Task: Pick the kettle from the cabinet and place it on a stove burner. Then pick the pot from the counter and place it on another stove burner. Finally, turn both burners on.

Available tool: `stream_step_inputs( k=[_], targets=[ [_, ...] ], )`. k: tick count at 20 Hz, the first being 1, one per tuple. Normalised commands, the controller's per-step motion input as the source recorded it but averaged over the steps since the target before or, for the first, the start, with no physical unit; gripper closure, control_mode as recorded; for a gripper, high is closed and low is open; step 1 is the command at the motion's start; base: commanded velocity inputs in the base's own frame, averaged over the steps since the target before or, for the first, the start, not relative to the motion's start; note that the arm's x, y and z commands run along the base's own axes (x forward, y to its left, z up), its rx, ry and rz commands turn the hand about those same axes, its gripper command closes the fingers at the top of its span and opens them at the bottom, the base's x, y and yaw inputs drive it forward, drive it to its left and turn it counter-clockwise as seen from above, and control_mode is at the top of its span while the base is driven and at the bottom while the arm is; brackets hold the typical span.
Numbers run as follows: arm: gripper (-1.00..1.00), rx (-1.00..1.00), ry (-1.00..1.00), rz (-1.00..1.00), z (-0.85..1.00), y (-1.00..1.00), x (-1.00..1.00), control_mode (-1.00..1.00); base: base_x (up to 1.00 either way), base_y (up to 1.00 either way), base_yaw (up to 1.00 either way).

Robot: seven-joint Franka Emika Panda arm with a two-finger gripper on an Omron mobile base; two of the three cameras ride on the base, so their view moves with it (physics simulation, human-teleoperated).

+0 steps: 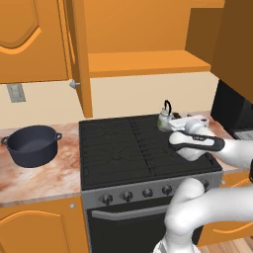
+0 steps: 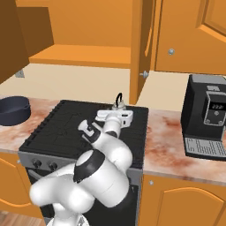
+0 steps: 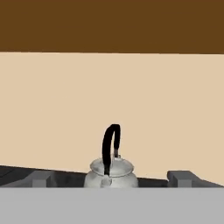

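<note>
- Jaws stand wide apart with nothing between them; your gripper (image 1: 170, 120) sits low over the back right of the stove, level with the kettle (image 1: 165, 117) and pointing toward the wall.
- Kettle stands upright straight ahead of the open jaws, on the back right burner (image 1: 148, 129); from the left base view the fingers look just beside it, but you cannot tell whether they touch it.
- In the hand view the kettle (image 3: 110, 172) is centred low, its black handle arched up against the cream wall (image 3: 109, 96), so it lies on the line of the jaws rather than between them.
- From the right base view the kettle (image 2: 118, 104) peeks over the gripper (image 2: 115, 111), at the far edge of the black grates (image 2: 66, 123).
- Knobs (image 1: 136, 194) run in a row along the stove front, near you.
- Pot (image 1: 32, 145) sits on the counter (image 1: 44, 178) left of the stove, well apart from the gripper and the kettle.
- Cabinet (image 1: 143, 62) above the stove has its door (image 1: 79, 54) swung open, and you see its flat shelf bare.
- Coffee machine (image 2: 206, 115) stands on the counter to the right of the stove.
</note>
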Motion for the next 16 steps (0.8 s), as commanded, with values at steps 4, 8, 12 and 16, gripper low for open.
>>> stream_step_inputs(
  k=[4,8,12,16],
  targets=[
    [-1.00,-0.08,0.04,0.00,0.40,0.02,-0.34,-1.00,0.00,0.00,0.00],
    [-1.00,-0.08,0.06,0.00,0.41,0.04,-0.31,-1.00,0.00,0.00,0.00],
    [-1.00,-0.09,0.05,0.00,0.42,0.09,-0.28,-1.00,0.00,0.00,0.00],
    [-1.00,-0.09,0.06,0.00,0.44,0.10,-0.25,-1.00,0.00,0.00,0.00]
  ],
)
